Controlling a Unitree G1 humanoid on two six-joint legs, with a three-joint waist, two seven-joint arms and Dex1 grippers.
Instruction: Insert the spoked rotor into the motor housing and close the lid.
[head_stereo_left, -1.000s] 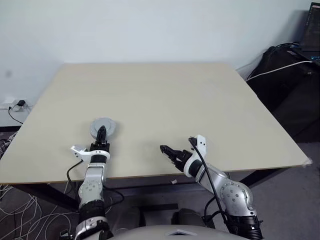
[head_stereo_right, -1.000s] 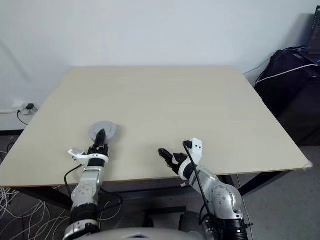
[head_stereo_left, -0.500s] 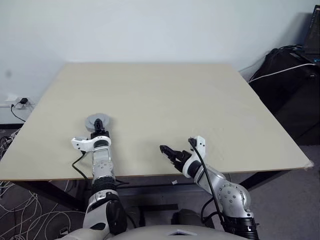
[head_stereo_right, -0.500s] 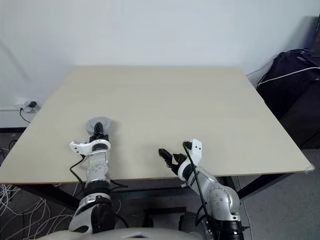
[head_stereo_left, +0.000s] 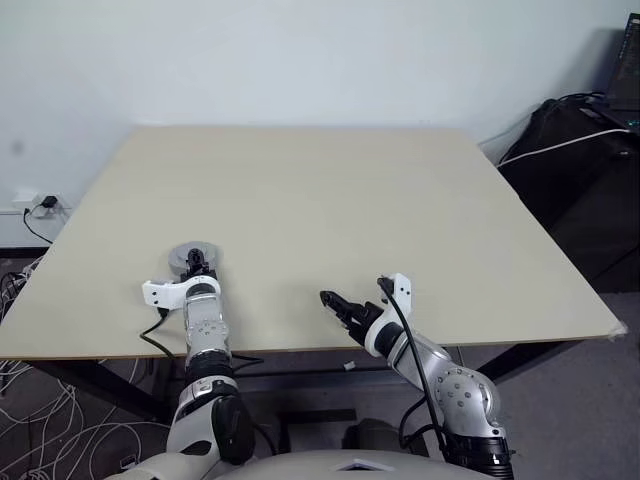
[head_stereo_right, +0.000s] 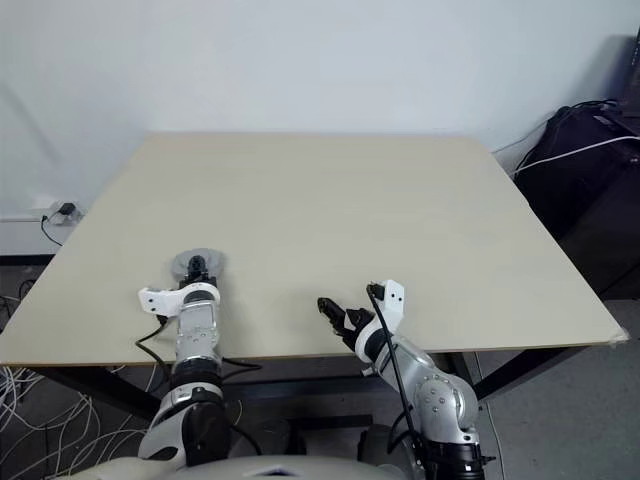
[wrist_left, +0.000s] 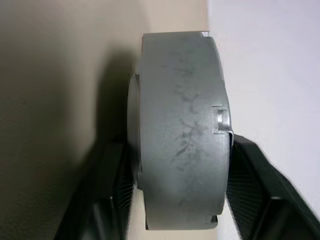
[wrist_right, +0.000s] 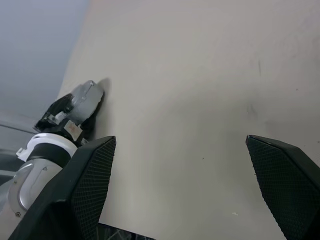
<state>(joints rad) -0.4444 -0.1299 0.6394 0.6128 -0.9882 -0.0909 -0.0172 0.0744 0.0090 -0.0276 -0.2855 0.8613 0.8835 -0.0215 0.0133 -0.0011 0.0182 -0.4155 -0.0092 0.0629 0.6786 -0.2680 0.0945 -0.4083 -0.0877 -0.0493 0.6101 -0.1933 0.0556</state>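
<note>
Silver-grey arms (head_stereo_left: 205, 330), seemingly black-cabled

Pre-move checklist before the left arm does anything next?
1. Lid resting flat on the table: no.
2. Left gripper at the lid: ok.
3. Left gripper's hold on the lid released: cannot tell.
4. Right gripper open, holding nothing, well apart from the lid: ok.
5. Spoked rotor seated under the lid: cannot tell.

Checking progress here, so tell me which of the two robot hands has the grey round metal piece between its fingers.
The left hand: its black fingers straddle the grey round metal piece above the beige table. The right hand hangs open, apart.
</note>
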